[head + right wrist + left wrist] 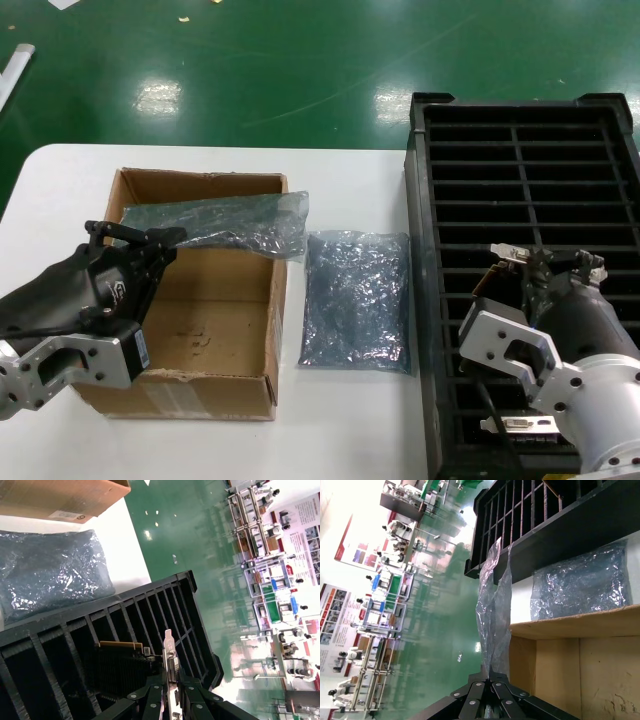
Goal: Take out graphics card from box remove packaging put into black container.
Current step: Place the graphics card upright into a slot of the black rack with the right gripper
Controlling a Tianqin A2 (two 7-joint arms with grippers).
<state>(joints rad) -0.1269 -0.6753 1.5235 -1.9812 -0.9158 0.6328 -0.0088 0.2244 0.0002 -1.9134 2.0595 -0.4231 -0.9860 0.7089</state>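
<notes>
In the head view the left gripper (pixel 165 238) pinched the packaging (pixel 225 225) over the box (pixel 205 345); its wrist view confirmed closed jaws; the right wrist view showed the right gripper (pixel 170 682) clamping the graphics card (pixel 125 667) above the black container (pixel 75 645), needing slot alignment next.

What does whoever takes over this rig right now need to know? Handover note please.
Left gripper: shut on a plastic bag, held over the far side of the cardboard box, the bag's free end draped over the box's right wall.
Right gripper: shut on the graphics card, which is held above the slots of the black crate.
A second plastic bag lies flat on the table between box and crate.
Done: card out of the box, unbagged, brought over the crate.
Left: line the card up with a slot, lower it in and release it, put down the held bag, pull both arms back.
</notes>
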